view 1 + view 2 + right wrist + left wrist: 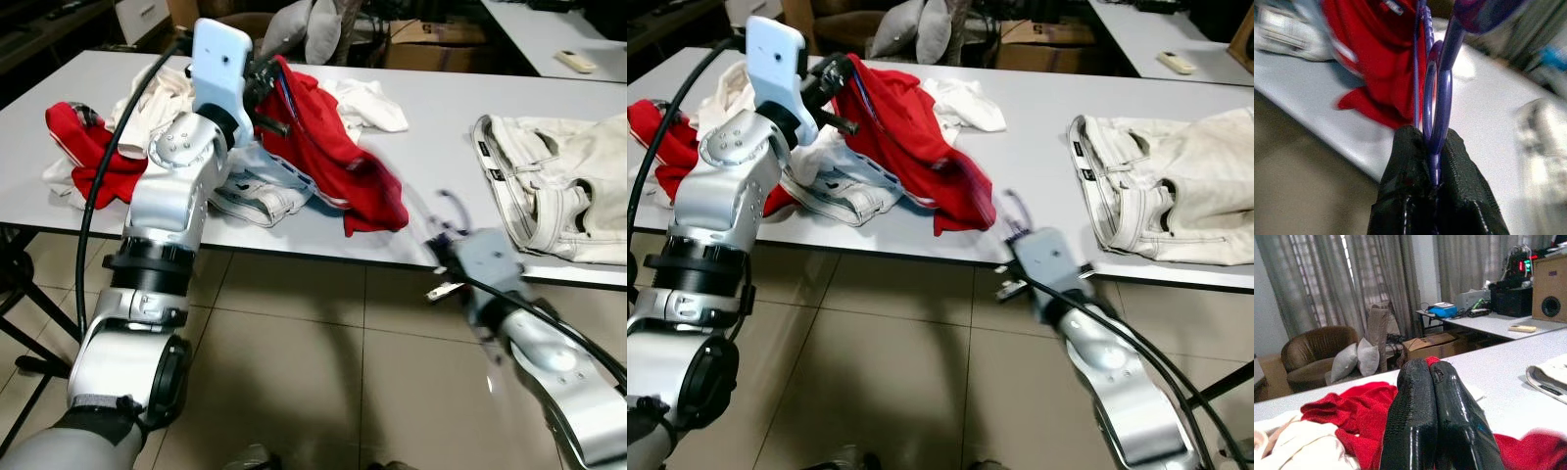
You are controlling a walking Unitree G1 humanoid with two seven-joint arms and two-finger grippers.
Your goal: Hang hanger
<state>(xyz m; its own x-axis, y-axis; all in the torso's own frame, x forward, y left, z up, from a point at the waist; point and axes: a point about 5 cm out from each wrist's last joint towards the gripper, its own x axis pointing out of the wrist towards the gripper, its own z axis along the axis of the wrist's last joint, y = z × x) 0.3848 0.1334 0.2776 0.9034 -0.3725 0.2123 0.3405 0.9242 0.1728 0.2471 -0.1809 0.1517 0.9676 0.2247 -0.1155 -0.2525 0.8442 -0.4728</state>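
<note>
Right gripper (1436, 183) is clamped on a purple hanger (1442, 93), 2 black fingers pinched tight on its thin loop, held low in front of the white table (431, 147) edge, blurred in the head views. Left gripper (1436, 401) is raised over the table with its fingers pressed together, a bit of the red garment (333, 147) apparently caught between the tips, cloth draping down to the tabletop. White jeans (558, 196) lie apart on the right side, more white and red clothes piled at left. No rail or hook can be made out, so where the hanger goes is unclear. Risks, as a judgement: the grip is on a thin rounded section, so the hanger could rotate or slip out if the arm swings; the hanger could snag the red garment's hanging hem just beside it; the left pinch looks shallow, so the cloth may drop.
</note>
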